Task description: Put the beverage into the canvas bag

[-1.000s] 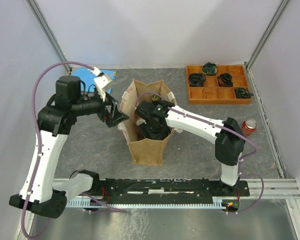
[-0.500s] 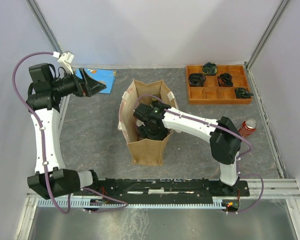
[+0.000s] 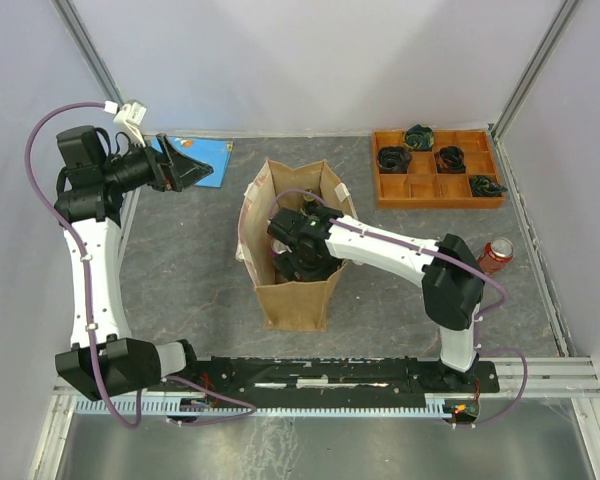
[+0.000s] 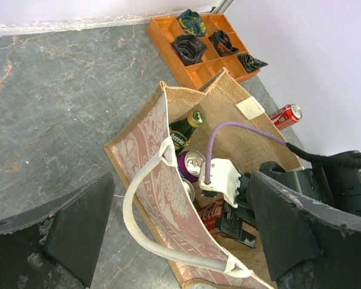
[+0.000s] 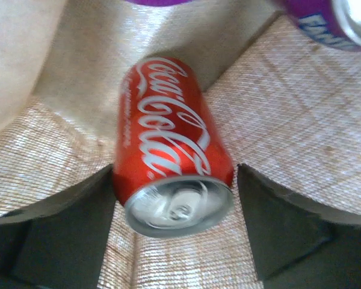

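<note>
The canvas bag (image 3: 295, 296) stands open in the middle of the table, its patterned panel (image 4: 153, 174) facing my left wrist camera. My right gripper (image 3: 301, 262) reaches down inside it. Between its spread jaws lies the beverage, a red Coca-Cola can (image 5: 168, 144), on its side on the bag's floor (image 4: 215, 214). A wide gap shows between the fingers, so my right gripper (image 5: 174, 186) is open. My left gripper (image 3: 193, 168) hovers open at the far left, well away from the bag, with nothing in my left gripper (image 4: 182, 180).
A purple can (image 4: 193, 161), a silver-topped can and a green bottle (image 4: 184, 129) also sit in the bag. Another red can (image 3: 497, 253) stands on the table at the right. An orange tray (image 3: 440, 204) with dark items is at the back right. A blue sheet (image 3: 208, 152) lies back left.
The left arm swung from beside the bag to the far left and has held there. The right gripper's jaws have widened around the red can inside the bag.
</note>
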`<action>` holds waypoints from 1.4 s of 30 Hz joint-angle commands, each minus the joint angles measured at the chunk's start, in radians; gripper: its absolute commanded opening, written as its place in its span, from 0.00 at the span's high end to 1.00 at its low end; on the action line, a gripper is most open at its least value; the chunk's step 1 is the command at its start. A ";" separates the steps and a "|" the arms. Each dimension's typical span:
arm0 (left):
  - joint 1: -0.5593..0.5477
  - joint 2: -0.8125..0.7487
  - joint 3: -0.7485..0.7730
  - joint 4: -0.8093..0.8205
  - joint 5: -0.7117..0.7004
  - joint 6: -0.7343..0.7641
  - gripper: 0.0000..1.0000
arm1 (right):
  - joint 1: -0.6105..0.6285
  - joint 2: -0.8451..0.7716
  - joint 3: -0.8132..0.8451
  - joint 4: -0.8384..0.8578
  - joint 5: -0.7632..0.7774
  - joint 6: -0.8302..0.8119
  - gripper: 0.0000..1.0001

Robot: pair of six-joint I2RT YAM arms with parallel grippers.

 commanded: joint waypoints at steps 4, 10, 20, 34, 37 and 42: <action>0.002 -0.041 -0.010 -0.001 0.064 0.011 0.01 | -0.002 -0.072 0.125 -0.149 0.089 -0.050 0.01; 0.001 -0.041 -0.021 -0.007 0.079 0.033 0.01 | -0.002 -0.091 0.268 -0.224 0.124 -0.043 0.01; -0.003 -0.019 -0.034 -0.005 0.078 0.101 0.01 | -0.152 -0.048 0.861 -0.351 0.365 -0.048 0.04; -0.037 0.008 -0.054 -0.097 0.000 0.257 0.01 | -1.082 -0.231 0.379 -0.341 0.123 -0.131 0.03; -0.042 0.014 -0.055 -0.114 -0.002 0.276 0.01 | -1.174 -0.257 0.250 -0.294 0.099 -0.140 0.01; -0.046 0.026 -0.049 -0.136 -0.005 0.300 0.01 | -1.263 -0.253 0.092 -0.207 0.095 -0.145 0.01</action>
